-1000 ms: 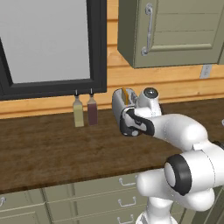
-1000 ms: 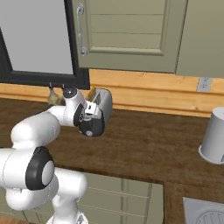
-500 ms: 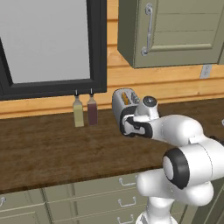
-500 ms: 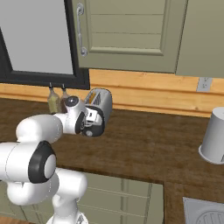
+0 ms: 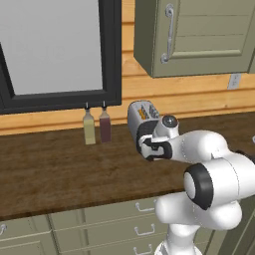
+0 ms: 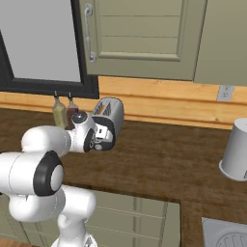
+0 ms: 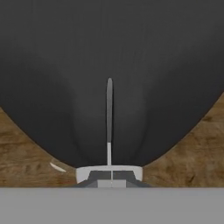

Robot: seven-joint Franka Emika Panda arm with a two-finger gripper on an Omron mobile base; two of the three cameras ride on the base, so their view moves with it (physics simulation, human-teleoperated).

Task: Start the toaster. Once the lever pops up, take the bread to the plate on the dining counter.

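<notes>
A white robot arm reaches across a dark wooden table (image 5: 60, 169) toward the toaster (image 5: 141, 115), a small rounded silver appliance standing near the back wall, just right of two small bottles (image 5: 97, 125). The pincer (image 7: 109, 180) is pressed together, its tips side by side and holding nothing, and sits right against the toaster's black end panel (image 7: 109, 65). That closed, pointed posture probably suits pushing rather than gripping: a narrow tip can bear down on the lever (image 7: 109, 168), which appears as a pale grey tab low on the panel, at the foot of a thin vertical slot. From this close it is hard to say whether the tips actually touch the tab or rest just beside it.

In the left base view, a tan edge in the toaster's top slots may be the bread (image 5: 143, 114), though it is too small to be sure. The toaster's end panel faces the robot, which puts the lever within direct reach.

A grey canister (image 6: 238, 149) stands well apart at the right. No brand, label or writing can be read anywhere.
</notes>
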